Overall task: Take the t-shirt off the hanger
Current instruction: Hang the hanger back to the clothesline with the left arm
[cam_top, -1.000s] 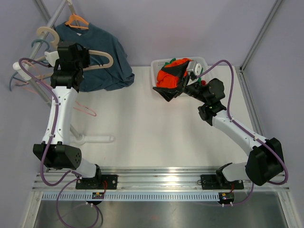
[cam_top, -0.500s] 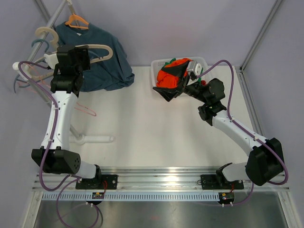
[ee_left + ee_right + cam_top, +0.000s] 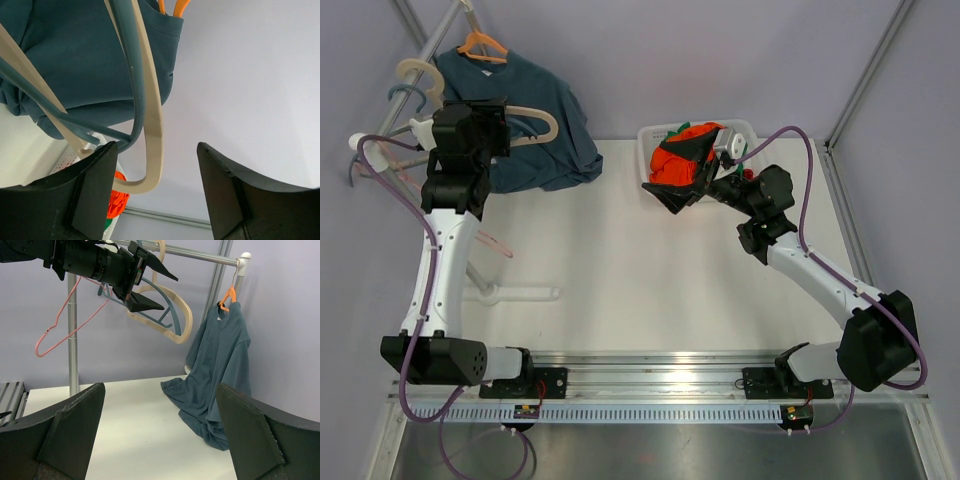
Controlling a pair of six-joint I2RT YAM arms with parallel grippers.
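Note:
A teal t-shirt [image 3: 545, 125] hangs on an orange hanger [image 3: 480, 44] on the rack at the back left, its hem bunched on the table. It also shows in the right wrist view [image 3: 220, 360] and the left wrist view [image 3: 75, 55]. My left gripper [image 3: 502, 128] is open and empty, raised beside the shirt, with a beige hanger [image 3: 150, 115] and a teal hanger [image 3: 132, 70] just ahead of its jaws. My right gripper [image 3: 678, 170] is open and empty, held above the table by the basket and facing the rack.
A white basket [image 3: 745, 130] with orange clothing [image 3: 670, 160] stands at the back right. The metal rack rail [image 3: 200, 254] carries spare hangers, among them a pink wire hanger [image 3: 55, 325]. The rack's post [image 3: 73, 355] stands on the table at the left.
My left wrist has shifted slightly left and toward the front, and the beige hanger has swung a little. The right arm has not moved.

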